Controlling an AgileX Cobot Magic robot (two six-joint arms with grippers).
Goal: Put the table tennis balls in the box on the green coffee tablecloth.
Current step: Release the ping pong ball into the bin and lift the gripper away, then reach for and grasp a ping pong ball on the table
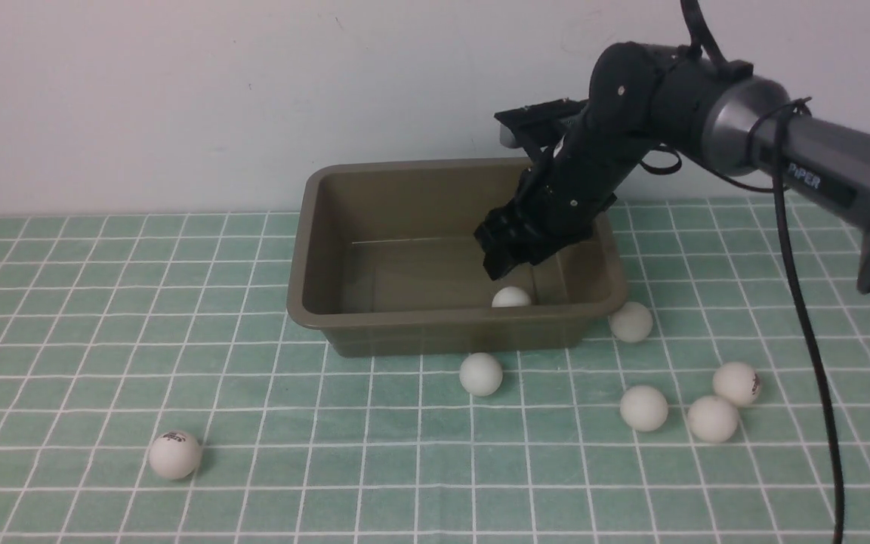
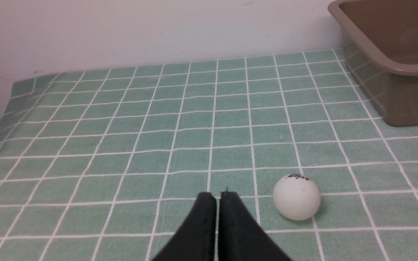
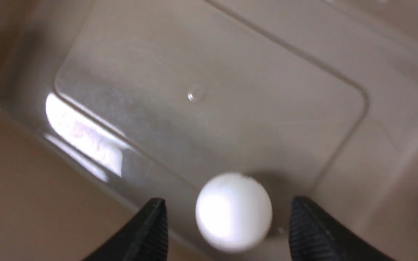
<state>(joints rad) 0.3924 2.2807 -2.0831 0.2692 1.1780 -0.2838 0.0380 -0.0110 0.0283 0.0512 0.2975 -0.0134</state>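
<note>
Right end effector (image 1: 512, 261) hangs inside the box (image 1: 442, 332) near its right end, fingers (image 3: 147, 232) spread wide and pinching nothing. One ball (image 3: 233, 212) lies directly below, between the tips with a gap on each side, apparently on the box floor against the near wall. Six balls are on the green cloth (image 1: 103, 302). Likely next target is the group of three (image 1: 712, 418), outside the box, toward the robot and to the right of this end effector; the right arm is clearly nearer. Round balls, so no axis to line up with. Obstacle: the near rim must be cleared on the way out. Fourth ball (image 1: 630, 322) sits just beside the box's near right corner, fifth ball (image 1: 480, 374) near the front wall. Left end effector (image 2: 218, 195) is pressed together and empty, with the logo ball (image 2: 296, 197) just beside it, a pick for the left arm.
</note>
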